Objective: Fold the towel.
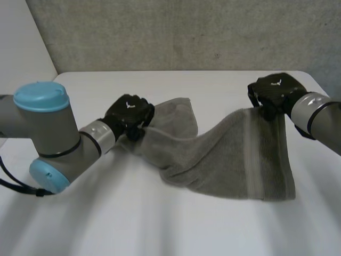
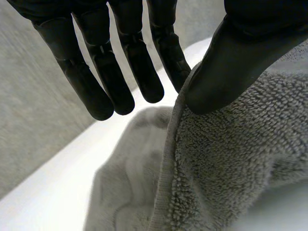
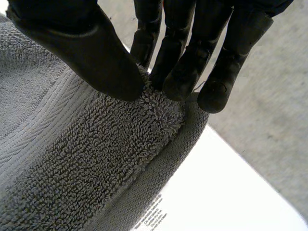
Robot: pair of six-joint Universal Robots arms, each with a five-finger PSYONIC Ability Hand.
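Observation:
A grey towel [image 1: 234,154] hangs stretched between my two hands above the white table [image 1: 160,224], sagging in the middle so that its lower fold touches the tabletop. My left hand [image 1: 128,114] holds the towel's left end. In the left wrist view its thumb [image 2: 231,62] pinches the towel's hem [image 2: 171,159] against the nearest finger. My right hand [image 1: 277,93] holds the right end higher up, and a striped band hangs down below it. In the right wrist view the thumb [image 3: 96,53] and fingertips [image 3: 178,82] pinch a corner of the towel [image 3: 72,159].
A grey wall [image 1: 186,32] stands behind the table's far edge. Bare tabletop lies in front of the towel. A white care label [image 3: 151,214] shows under the towel's corner by the right hand.

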